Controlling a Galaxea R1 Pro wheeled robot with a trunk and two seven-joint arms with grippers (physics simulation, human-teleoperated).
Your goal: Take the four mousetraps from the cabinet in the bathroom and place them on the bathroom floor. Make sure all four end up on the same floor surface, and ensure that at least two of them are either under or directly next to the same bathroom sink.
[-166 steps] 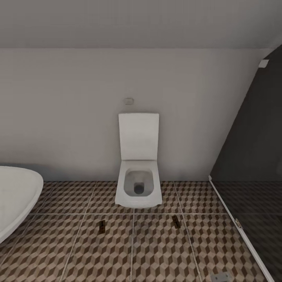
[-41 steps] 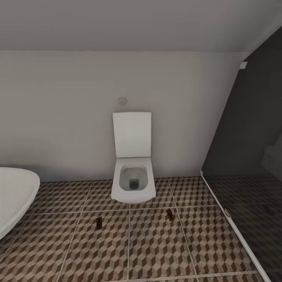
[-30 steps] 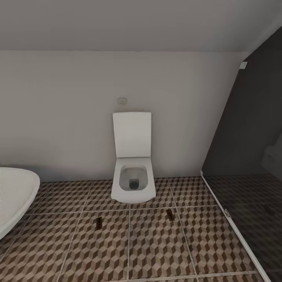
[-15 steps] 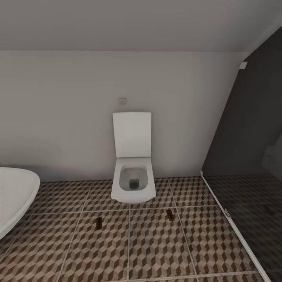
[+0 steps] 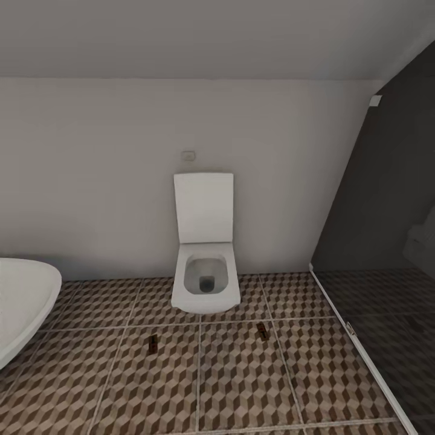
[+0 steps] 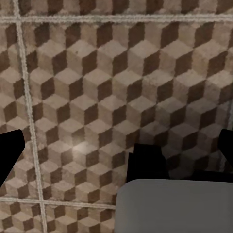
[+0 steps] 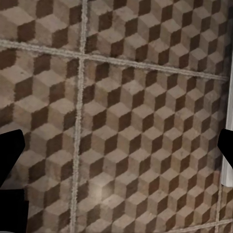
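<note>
Open run of bathroom floor (image 5: 241,386) across the near foreground, tiles bare apart from two mousetraps: one (image 5: 153,344) left of centre, one (image 5: 262,330) right of centre, well apart, both lying flat just in front of the toilet (image 5: 205,284). Toilet stands against the back wall, lid up, blocking the middle of the far strip. Rounded white sink (image 5: 21,311) closes off the left edge. Dark glass shower panel (image 5: 380,241) with its pale floor rail walls off the right side. Wrist views: patterned tile below both grippers, fingers spread wide at the frame edges, nothing between them
</note>
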